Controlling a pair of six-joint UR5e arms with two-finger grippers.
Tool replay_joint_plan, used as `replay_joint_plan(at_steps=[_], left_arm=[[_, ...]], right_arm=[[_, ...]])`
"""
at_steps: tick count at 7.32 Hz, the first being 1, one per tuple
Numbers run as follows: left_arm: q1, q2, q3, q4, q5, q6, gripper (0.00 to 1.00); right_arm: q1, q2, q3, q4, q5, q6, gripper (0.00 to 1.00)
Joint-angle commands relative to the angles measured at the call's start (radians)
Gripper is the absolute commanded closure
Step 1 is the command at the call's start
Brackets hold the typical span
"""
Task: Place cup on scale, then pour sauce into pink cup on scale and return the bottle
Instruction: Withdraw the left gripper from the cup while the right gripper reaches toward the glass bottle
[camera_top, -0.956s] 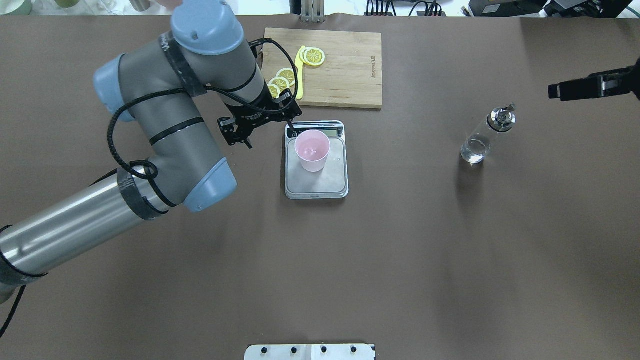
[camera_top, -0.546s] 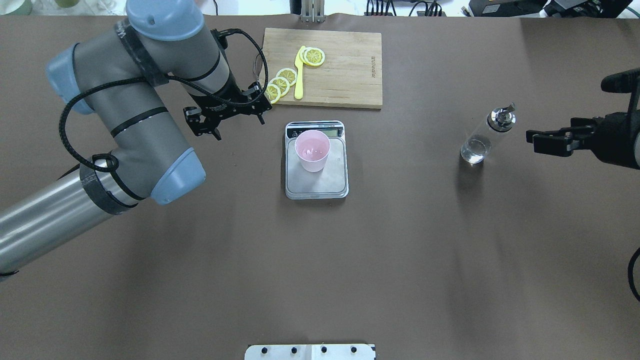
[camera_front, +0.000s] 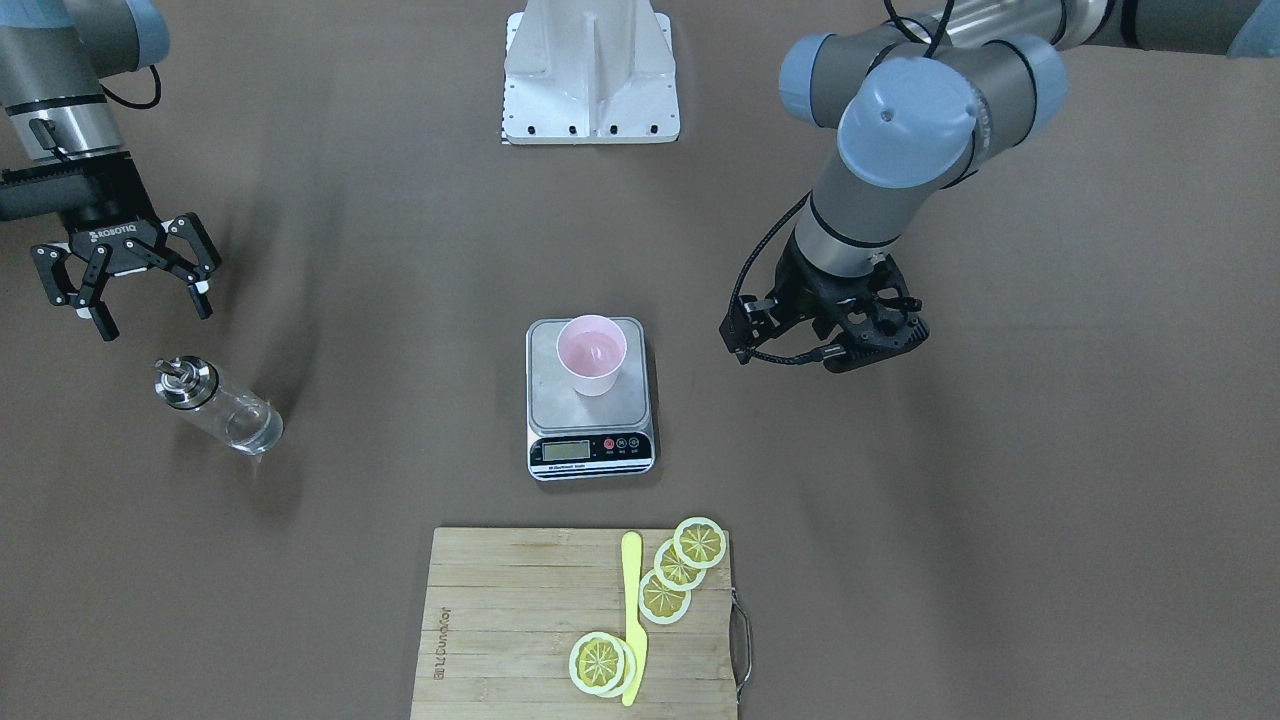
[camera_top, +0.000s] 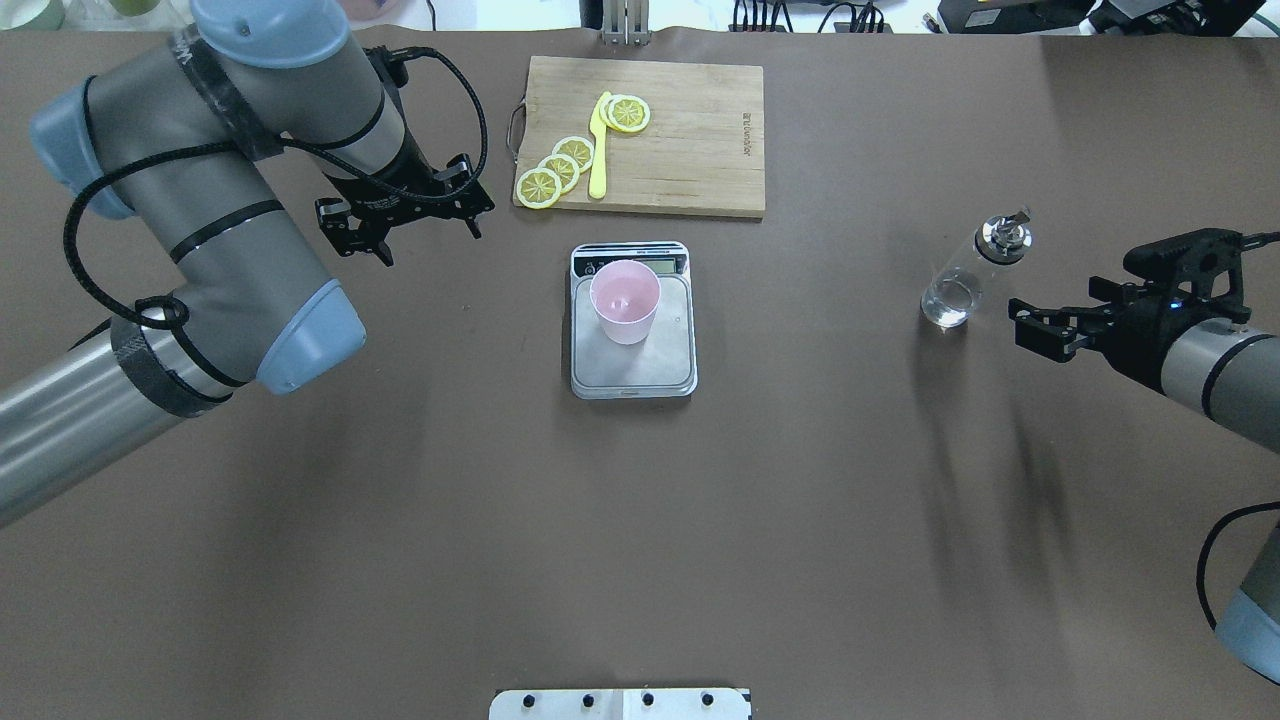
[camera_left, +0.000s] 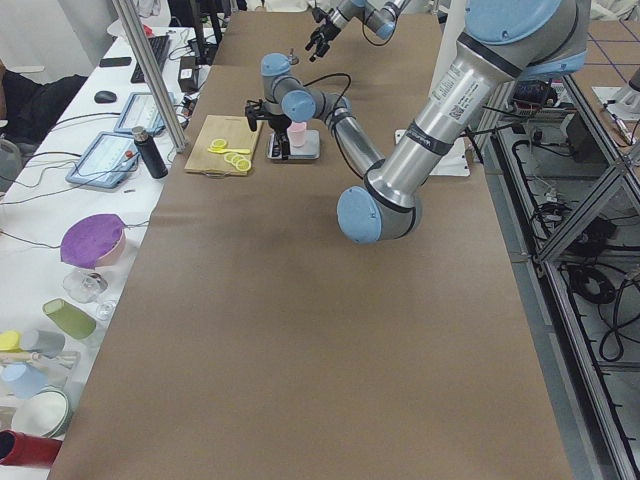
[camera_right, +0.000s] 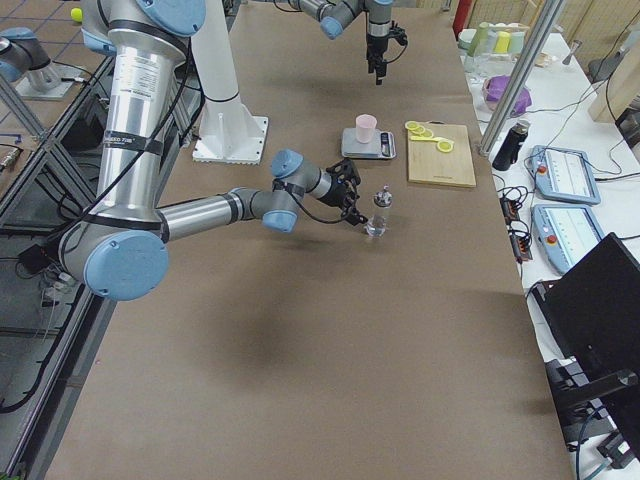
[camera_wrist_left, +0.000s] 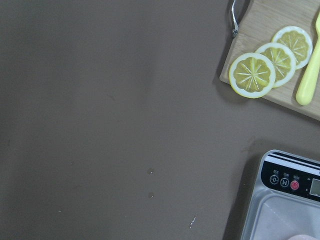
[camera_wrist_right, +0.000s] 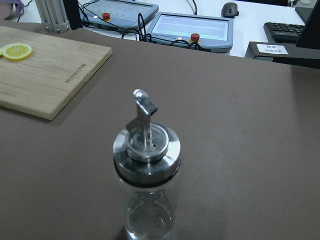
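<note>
Nearest the robot, the matte brown table lies open. Mid-table, a tapered pale pink cup stands upright on the brushed-steel scale. Well to the right stands the rounded clear glass bottle with its shiny metal spout. The right gripper is near it, jaws apart. The left gripper, jaws also spread, hangs left of the scale. Farthest off, a bamboo cutting board bears lemon slices.

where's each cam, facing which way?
Front-facing: across table, faces robot base; both arms, right tool view-left.
Overhead: behind the robot, looking down; both arms, left tool.
Exterior left: table's left end; left arm near.
Exterior right: opposite end; right arm near.
Left wrist: down at bamboo cutting board; no arm.
Right wrist: at clear glass bottle with metal spout; no arm.
Shared, front-facing and overhead: pale pink plastic cup on silver kitchen scale.
</note>
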Motion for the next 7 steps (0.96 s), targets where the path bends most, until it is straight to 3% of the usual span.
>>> replay_joint_plan(at_steps=[1, 3, 7], left_arm=[[-0.002, 0.006, 0.004, 0.0, 0.006, 0.003, 0.01], [-0.002, 0.008, 0.005, 0.0, 0.006, 0.001, 0.01], [-0.002, 0.023, 0.01, -0.001, 0.008, 0.003, 0.01]], right_arm=[[-0.039, 0.056, -0.085, 0.011, -0.084, 0.065, 0.0], [-0.041, 0.081, -0.121, 0.005, -0.151, 0.074, 0.0], [-0.088, 0.099, -0.129, 0.003, -0.179, 0.134, 0.0]])
